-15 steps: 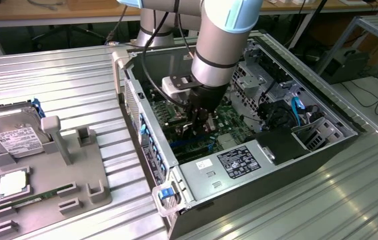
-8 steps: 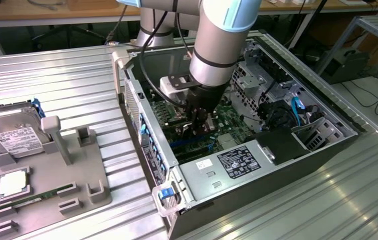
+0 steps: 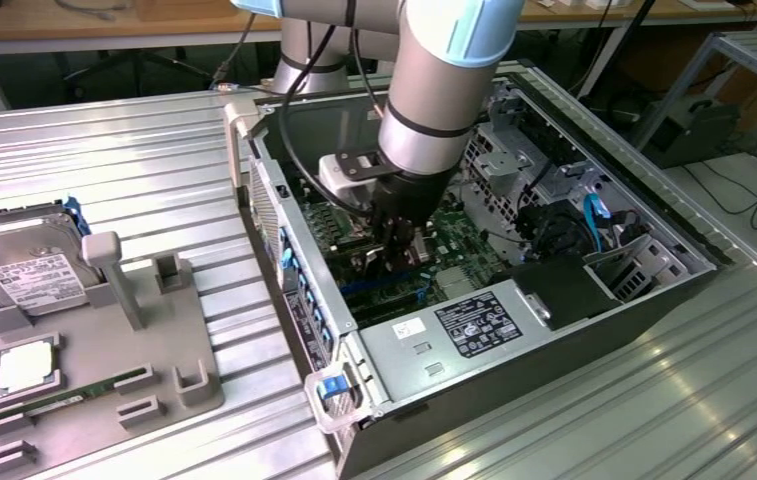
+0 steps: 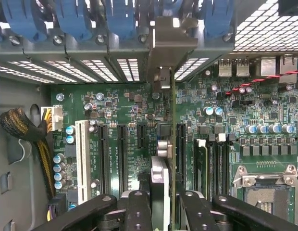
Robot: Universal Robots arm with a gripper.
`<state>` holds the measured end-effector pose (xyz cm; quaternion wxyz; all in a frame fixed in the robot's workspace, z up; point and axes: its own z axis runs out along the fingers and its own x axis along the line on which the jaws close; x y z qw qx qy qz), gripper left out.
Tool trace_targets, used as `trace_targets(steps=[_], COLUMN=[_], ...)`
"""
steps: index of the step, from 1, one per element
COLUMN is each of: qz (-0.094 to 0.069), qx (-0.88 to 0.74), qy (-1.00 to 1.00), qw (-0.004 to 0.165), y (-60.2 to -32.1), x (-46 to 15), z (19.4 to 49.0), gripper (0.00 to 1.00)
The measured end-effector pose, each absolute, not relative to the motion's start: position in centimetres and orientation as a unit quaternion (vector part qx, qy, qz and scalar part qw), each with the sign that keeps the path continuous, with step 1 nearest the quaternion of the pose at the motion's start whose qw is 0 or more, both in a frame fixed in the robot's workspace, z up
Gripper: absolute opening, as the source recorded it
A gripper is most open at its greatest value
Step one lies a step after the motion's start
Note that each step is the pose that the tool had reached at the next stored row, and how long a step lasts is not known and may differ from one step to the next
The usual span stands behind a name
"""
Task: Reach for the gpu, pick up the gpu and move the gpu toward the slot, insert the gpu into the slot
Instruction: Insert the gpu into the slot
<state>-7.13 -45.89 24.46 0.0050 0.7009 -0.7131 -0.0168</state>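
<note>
Open computer case [image 3: 538, 330] on a ribbed metal table [image 3: 125, 150]; to the exterior view's left of the gripper [image 3: 396, 255], well apart, a grey holder tray [image 3: 98, 370] carrying a silver hard drive [image 3: 25, 270] and a green memory stick [image 3: 71, 395]. The arm [image 3: 438, 90] reaches down into the case, its gripper closed on the gpu [image 4: 161, 178], held edge-on between the fingers [image 4: 138, 211] with the silver bracket [image 4: 170, 45] at the far end against the case's rear slot openings. Directly beneath the gripper lies the green motherboard [image 4: 125, 115]; the card stands over it among the black expansion connectors [image 4: 105, 156], the slot itself hidden under the card, and the silver processor socket [image 4: 269, 187] sits just beside.
</note>
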Motion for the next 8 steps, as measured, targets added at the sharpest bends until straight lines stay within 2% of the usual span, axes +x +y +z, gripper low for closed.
trace_targets(steps=[8], qz=[-0.016], qx=[0.701], qy=[-0.713], qw=[0.005], y=[-45.89], x=[-7.67], z=[24.36], gripper=[0.28])
